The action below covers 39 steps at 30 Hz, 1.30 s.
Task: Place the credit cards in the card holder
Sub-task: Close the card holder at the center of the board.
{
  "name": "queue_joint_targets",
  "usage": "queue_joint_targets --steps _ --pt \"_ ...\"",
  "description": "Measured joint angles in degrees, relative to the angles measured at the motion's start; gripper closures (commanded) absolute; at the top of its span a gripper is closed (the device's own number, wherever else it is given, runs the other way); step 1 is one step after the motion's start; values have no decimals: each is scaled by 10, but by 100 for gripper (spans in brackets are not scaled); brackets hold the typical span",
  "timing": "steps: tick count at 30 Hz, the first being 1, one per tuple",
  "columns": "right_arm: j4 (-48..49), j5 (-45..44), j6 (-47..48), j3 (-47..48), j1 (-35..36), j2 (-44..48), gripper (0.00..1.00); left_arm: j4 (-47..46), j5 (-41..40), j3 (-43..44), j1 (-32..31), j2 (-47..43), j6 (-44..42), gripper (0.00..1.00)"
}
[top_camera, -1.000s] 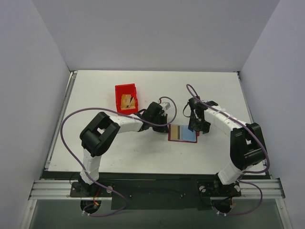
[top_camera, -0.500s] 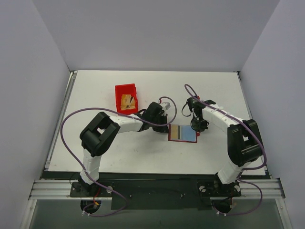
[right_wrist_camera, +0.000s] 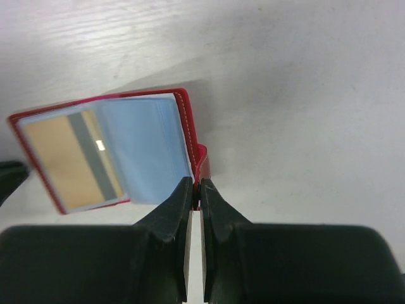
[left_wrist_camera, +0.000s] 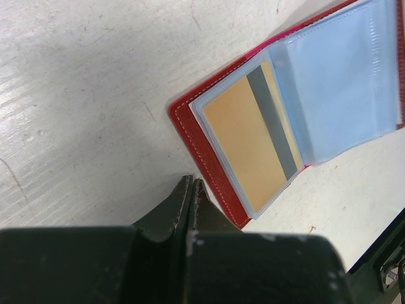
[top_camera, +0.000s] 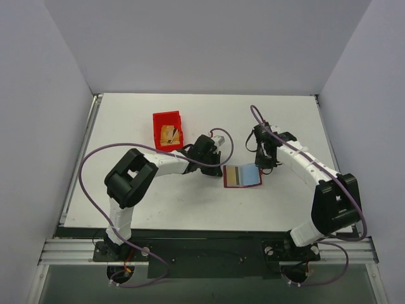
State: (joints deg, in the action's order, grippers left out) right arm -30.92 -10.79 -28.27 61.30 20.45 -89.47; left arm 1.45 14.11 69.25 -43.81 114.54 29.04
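Observation:
The card holder lies open on the white table, dark red outside with light blue sleeves inside. One gold credit card with a dark stripe sits under the clear sleeve of its left half. My right gripper is shut on the small red snap tab at the holder's right edge, and that half tilts up a little. My left gripper is shut on nothing, its tips right beside the holder's red left edge.
A bright red open bin stands at the back left of the holder, with more gold-tan cards inside it. Purple cables loop over both arms. A grey rail runs along the table's left side.
My right gripper has closed on the snap tab and drawn back slightly. The holder's right half has lifted, so it looks narrower from above. The left arm has stayed put.

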Motion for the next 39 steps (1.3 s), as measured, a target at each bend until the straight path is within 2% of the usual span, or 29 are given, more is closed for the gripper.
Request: queue_joint_targets --steps 8,16,21,29,35,37,38,39 --pt "41 136 35 12 19 76 100 4 1 0 5 -1 0 100" --pt "138 316 43 -10 45 56 100 -3 7 -7 12 -2 6 100" --pt "211 395 36 -45 71 16 100 -14 7 -38 27 -22 20 100" --pt "280 438 28 -75 86 -46 100 -18 -23 -126 65 -91 64 100" --pt "296 443 28 -75 93 -90 100 -8 -49 -147 83 -114 79 100" --pt "299 443 29 -75 96 -102 89 -1 -59 -147 86 -118 81 100" --pt "300 443 29 -75 97 -106 78 1 -63 -147 87 -120 81 100" --pt "300 442 29 -75 98 -111 75 4 -67 -147 88 -123 82 100"
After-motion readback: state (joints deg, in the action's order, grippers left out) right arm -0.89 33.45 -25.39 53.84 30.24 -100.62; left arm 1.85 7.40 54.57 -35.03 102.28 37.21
